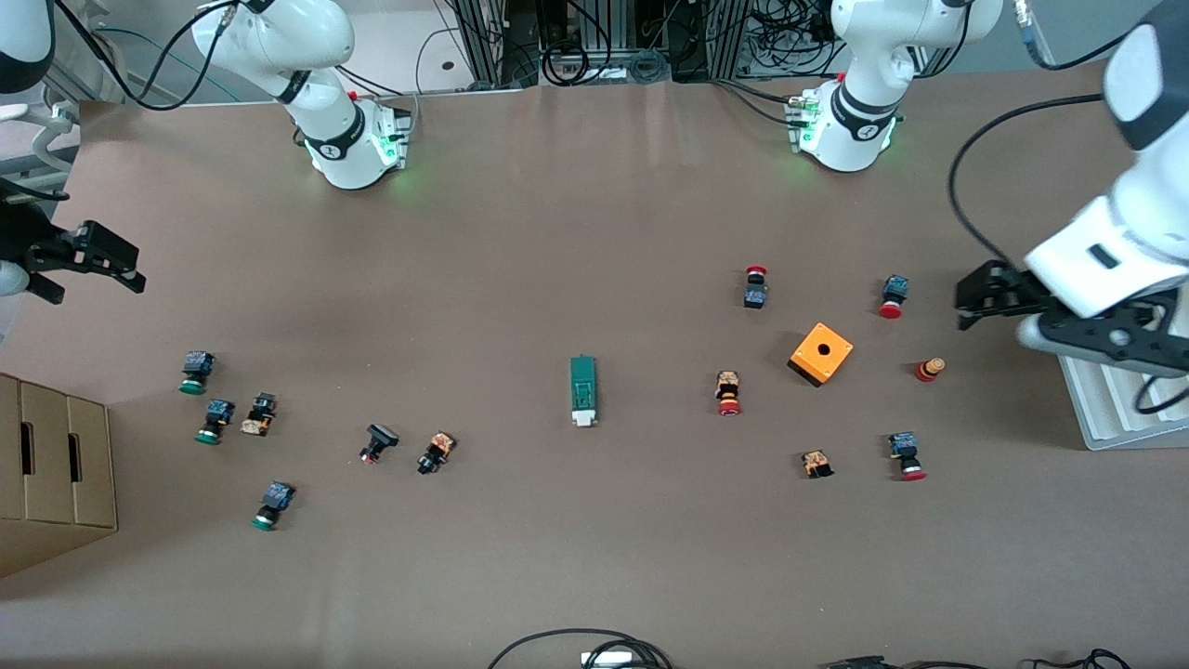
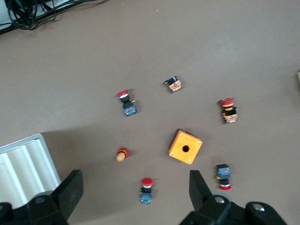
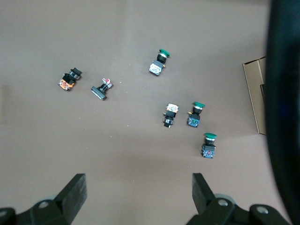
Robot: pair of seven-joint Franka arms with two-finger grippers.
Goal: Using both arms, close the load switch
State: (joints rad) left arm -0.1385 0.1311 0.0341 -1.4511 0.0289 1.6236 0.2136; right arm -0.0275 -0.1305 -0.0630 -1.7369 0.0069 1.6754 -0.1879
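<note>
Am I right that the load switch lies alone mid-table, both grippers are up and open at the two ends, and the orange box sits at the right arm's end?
Not quite: the orange box sits toward the left arm's end, as the front view shows. The load switch does lie alone mid-table, with the left gripper and right gripper open at the ends.

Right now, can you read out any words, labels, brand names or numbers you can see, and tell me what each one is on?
No text can be read in any view.
Load switch: a white block at one end, no legible marking.
Orange box: plain faces and a hole, no label.
Push buttons, such as a red-capped one: patches too small to read.
Arm base: a small dark mark on the black band, not readable.
</note>
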